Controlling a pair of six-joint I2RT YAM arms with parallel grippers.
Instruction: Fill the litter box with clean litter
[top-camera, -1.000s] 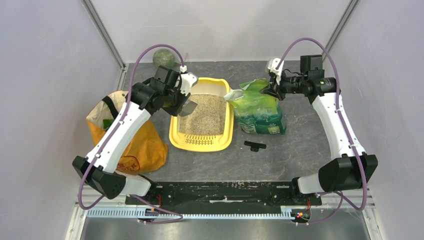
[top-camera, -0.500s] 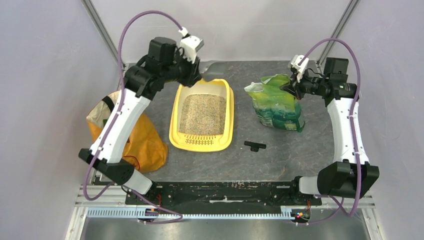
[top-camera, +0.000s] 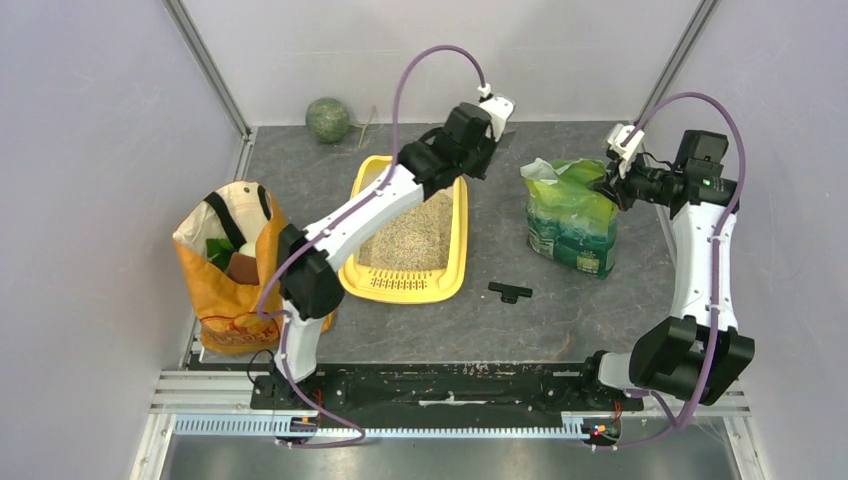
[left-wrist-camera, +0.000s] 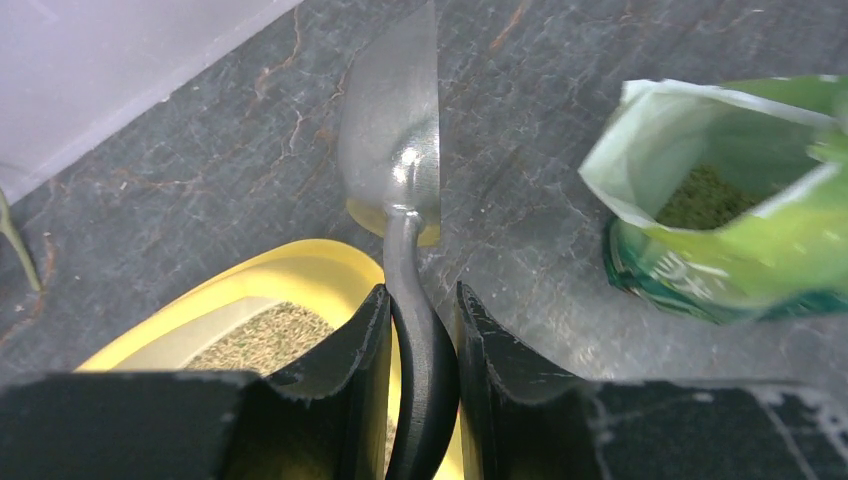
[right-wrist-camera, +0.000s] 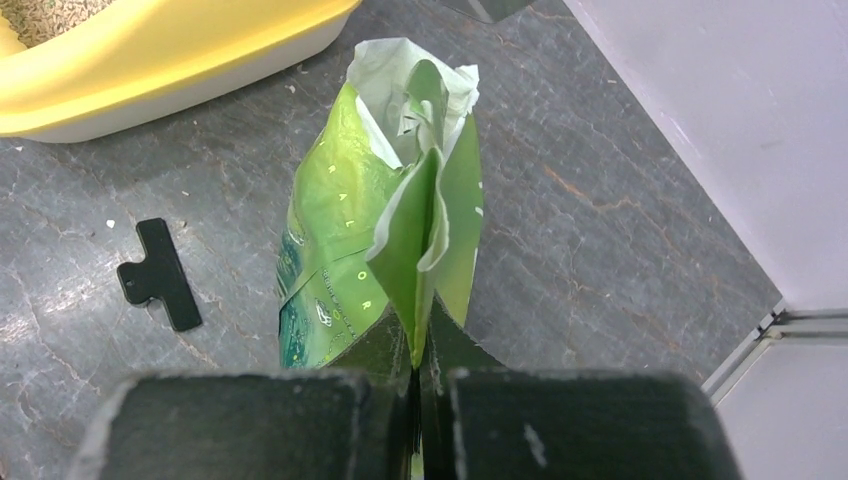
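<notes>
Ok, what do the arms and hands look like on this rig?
Both alike: white link shells, bulky black joint housings on left arm and right arm. A purple cable loops along each. Small white mount at each wrist. Left hand and right hand have two blocky matte-black fingers; no markings visible.

The left gripper (left-wrist-camera: 420, 300) clamps the dark curved handle of a grey scoop (left-wrist-camera: 395, 130) between its two black fingers (left-wrist-camera: 365, 345). The scoop's bowl reaches straight ahead of the gripper, turned partly on edge, above the dark veined table (left-wrist-camera: 230, 170). Below and to the left of the fingers lies a rounded corner of the yellow litter box (left-wrist-camera: 270, 280), with tan litter (left-wrist-camera: 265, 335) inside. Ahead and to the right stands the green bag (left-wrist-camera: 740, 250), mouth open and granules showing inside. A pale wall (left-wrist-camera: 100, 50) fills the far left corner.
</notes>
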